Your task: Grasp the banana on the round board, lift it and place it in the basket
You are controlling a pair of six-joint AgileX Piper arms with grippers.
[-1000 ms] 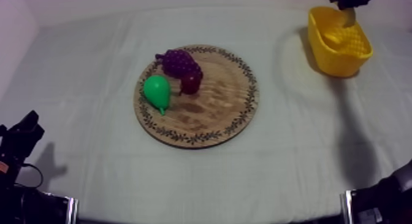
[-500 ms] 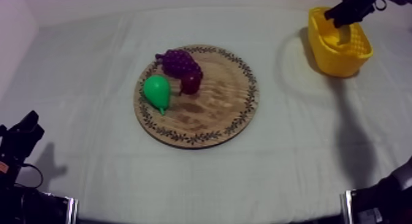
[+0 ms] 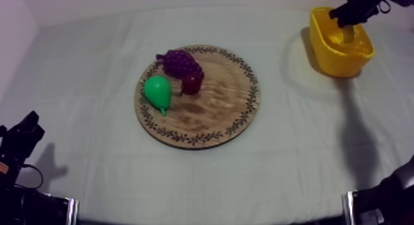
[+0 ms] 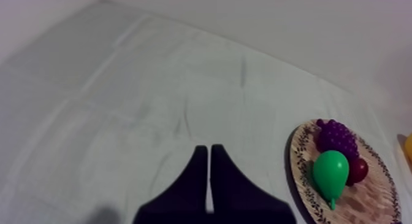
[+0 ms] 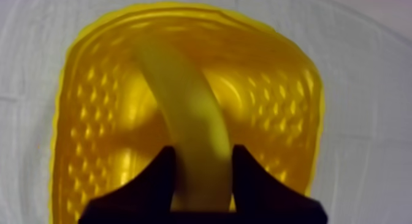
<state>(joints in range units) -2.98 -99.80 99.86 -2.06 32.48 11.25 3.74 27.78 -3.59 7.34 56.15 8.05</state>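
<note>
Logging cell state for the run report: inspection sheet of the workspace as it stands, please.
Surface: grey-white cloth, creased, no spills seen.
Job's things: banana hangs down into the yellow basket at the table's far right; whether it touches the bottom cannot be told.
Clutter: wooden board holds pear, grapes and small red fruit.
Hands: right hand shut on banana over the basket; left hand shut on nothing, over bare cloth.
Cables: black ones on both arms.
Surroundings: plain pale wall behind the table.
</note>
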